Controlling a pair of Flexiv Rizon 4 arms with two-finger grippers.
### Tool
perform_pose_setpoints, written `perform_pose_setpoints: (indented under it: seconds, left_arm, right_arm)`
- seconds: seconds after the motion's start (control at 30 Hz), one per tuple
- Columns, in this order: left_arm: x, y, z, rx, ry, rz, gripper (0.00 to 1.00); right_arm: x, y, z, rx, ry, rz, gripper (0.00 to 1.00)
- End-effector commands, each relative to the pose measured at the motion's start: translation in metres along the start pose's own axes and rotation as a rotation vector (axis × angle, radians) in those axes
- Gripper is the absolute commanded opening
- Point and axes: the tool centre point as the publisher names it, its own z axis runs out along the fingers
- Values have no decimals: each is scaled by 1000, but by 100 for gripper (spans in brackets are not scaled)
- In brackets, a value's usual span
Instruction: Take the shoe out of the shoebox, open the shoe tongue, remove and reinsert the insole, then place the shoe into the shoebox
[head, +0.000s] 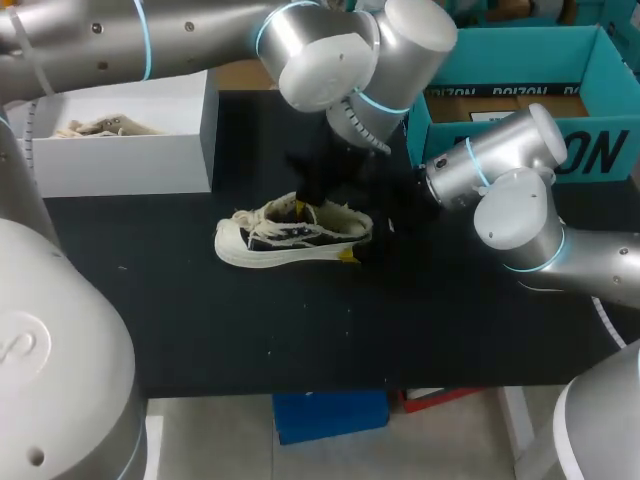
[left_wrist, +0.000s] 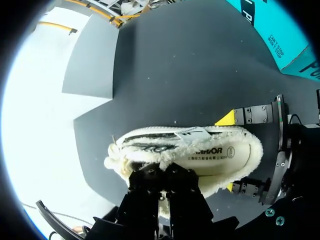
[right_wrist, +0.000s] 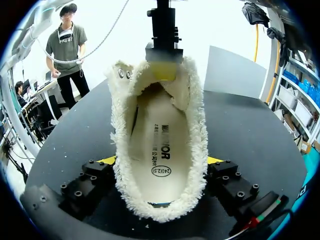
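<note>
Right hand (right_wrist: 161, 161) clamps shoe (right_wrist: 159, 115) (table (head: 450, 330) open around).

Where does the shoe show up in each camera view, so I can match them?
Head view: shoe mid-table, between the arms.
Left wrist view: just ahead of the left tool, opening facing the camera.
Right wrist view: heel between the right tool's fingers, toe pointing away.
Shared landmark: the right tool's yellow fingertip beside the heel, in all views.

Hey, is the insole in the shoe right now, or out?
In. The insole lies flat inside the shoe, seen through its opening in both wrist views.
</note>
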Motion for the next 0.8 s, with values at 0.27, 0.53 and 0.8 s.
perform_pose_setpoints:
  seconds: [0.27, 0.53, 0.8]
  left_arm:
    - [-29, 3, -23, 41, 109, -6, 0]
    - [-48, 5, -27, 62, 185, -23, 0]
    - [-73, 12, -17, 73, 265, -71, 0]
  right_arm:
    - [0, 0, 3, 1, -1, 1, 0]
    - [0, 0, 3, 1, -1, 1, 0]
    - [0, 0, 3, 1, -1, 1, 0]
